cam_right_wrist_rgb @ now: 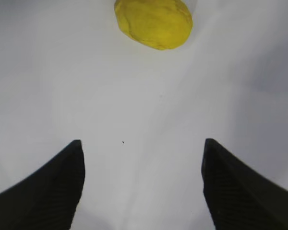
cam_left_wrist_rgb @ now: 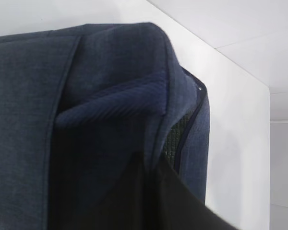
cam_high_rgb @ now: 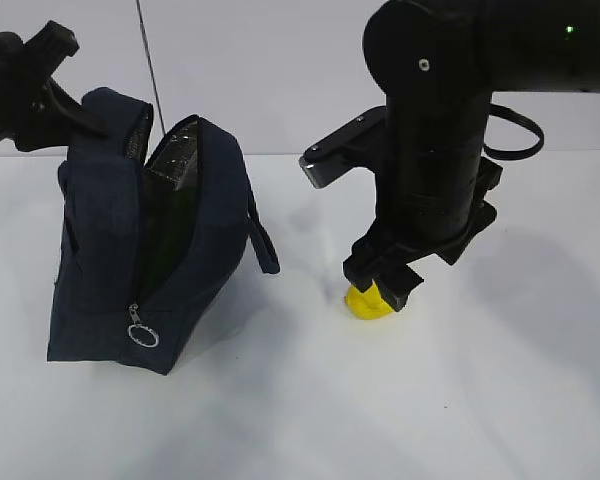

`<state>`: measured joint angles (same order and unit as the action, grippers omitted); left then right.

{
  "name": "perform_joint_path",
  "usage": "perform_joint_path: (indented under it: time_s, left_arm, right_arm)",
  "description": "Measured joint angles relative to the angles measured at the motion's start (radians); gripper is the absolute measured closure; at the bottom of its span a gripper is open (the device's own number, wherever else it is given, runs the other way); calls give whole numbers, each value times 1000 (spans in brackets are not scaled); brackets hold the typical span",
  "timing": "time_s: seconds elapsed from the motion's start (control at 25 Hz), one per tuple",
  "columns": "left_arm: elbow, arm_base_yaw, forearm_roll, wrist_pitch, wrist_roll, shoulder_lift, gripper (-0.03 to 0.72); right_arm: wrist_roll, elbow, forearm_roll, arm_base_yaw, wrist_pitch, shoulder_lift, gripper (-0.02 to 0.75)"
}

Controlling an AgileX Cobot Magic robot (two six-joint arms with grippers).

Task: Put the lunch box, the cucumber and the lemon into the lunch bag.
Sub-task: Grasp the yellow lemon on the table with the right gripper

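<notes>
The right gripper [cam_right_wrist_rgb: 141, 184] hangs spread wide well above the table [cam_high_rgb: 500, 400], holding nothing; the lemon [cam_right_wrist_rgb: 153, 23] lies ahead of the fingertips, a little right of their midline, not yet between them; the fingers [cam_right_wrist_rgb: 53, 187] stand apart on either side of bare white surface. In the exterior view the lemon [cam_high_rgb: 368, 301] peeps out at the foot of the right gripper [cam_high_rgb: 385, 285], right of the bag [cam_high_rgb: 110, 260] and apart from it; the right arm is plainly the nearer one. Its long axis runs roughly across the gap between the fingers, so I judge a short advance would bring it into the jaws.

The left gripper [cam_high_rgb: 40, 75] is at the bag's upper left edge; it appears pinched on the fabric there, holding the mouth open, though its tips are not visible.

The lemon is bright yellow, oval, dimpled, matte; the bag is boxy dark navy cloth, soft, with a silver ring pull [cam_high_rgb: 143, 333] low on the zipper and a dark ribbed thing inside the opening; the cucumber is not to be made out.
</notes>
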<state>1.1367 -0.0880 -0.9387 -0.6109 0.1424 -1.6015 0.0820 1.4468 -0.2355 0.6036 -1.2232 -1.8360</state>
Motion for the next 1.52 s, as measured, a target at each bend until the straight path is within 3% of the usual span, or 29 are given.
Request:
perform_joint_path:
  time_s: [0.2, 0.52, 0.96, 1.36, 1.52]
  left_arm:
    - [0, 0, 2, -3, 2, 0, 695]
    - [0, 0, 5, -7, 2, 0, 695]
    - [0, 0, 5, -12, 2, 0, 695]
    - [0, 0, 5, -12, 2, 0, 695]
    - [0, 0, 5, -14, 2, 0, 695]
  right_arm:
    - [-44, -6, 52, -56, 37, 11, 163]
    - [-119, -8, 281, -243, 84, 12, 163]
    - [-50, -8, 346, -254, 218, 12, 162]
    - [659, -8, 357, -254, 236, -71, 162]
    - [803, -10, 388, -254, 313, -91, 162]
